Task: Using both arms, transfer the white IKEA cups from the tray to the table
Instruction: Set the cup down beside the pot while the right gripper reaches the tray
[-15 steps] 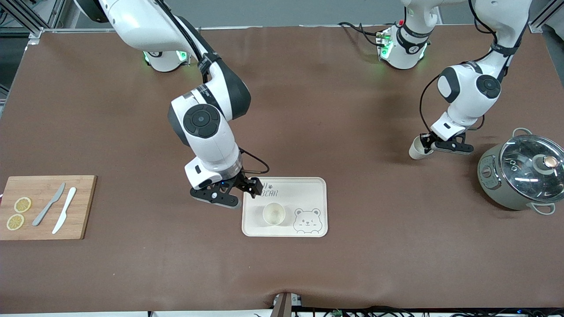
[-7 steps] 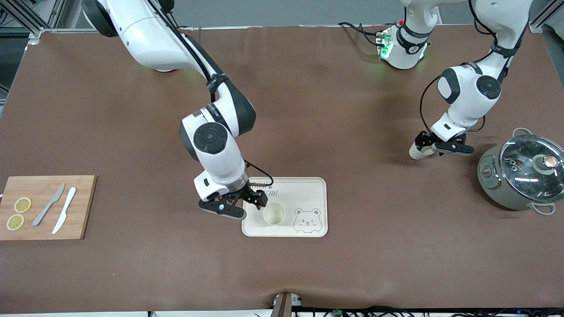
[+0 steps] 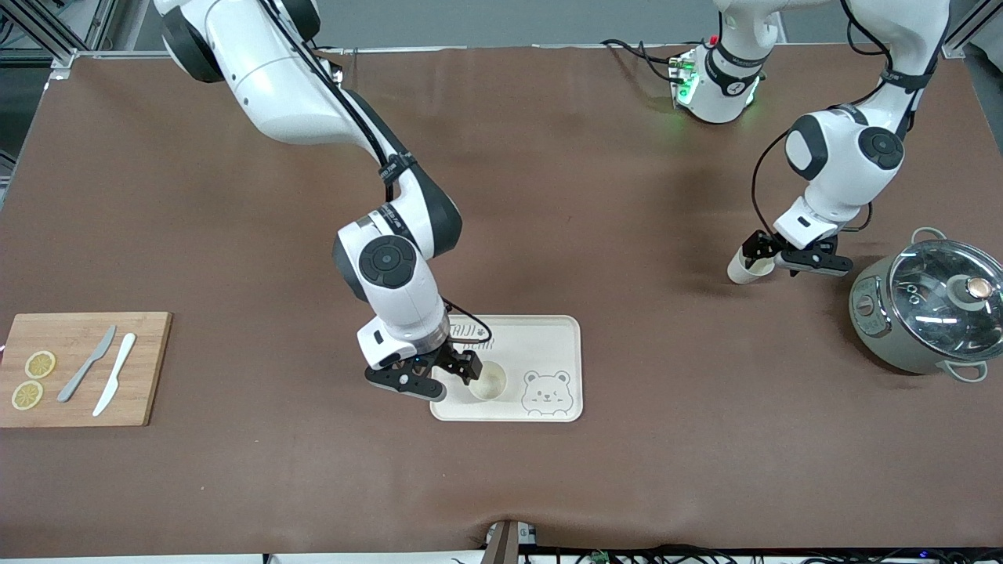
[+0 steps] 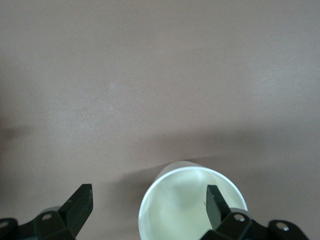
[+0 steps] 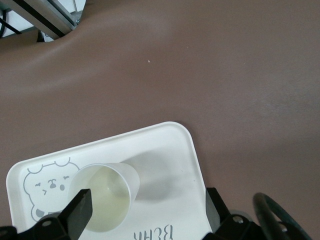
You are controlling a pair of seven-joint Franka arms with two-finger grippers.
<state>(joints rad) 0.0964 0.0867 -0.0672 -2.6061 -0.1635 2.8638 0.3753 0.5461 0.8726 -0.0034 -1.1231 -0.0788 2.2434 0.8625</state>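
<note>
White IKEA cup on "BEAR" tray — right claw spread beside (left claw released, second cup).

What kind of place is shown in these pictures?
Probably a robotics lab staged as a kitchen: two robot arms work over a brown-covered table framed by metal rails, with cables at its edges. A bear tray, a cutting board with knives and lemon slices, and a lidded pot serve as props.
</note>
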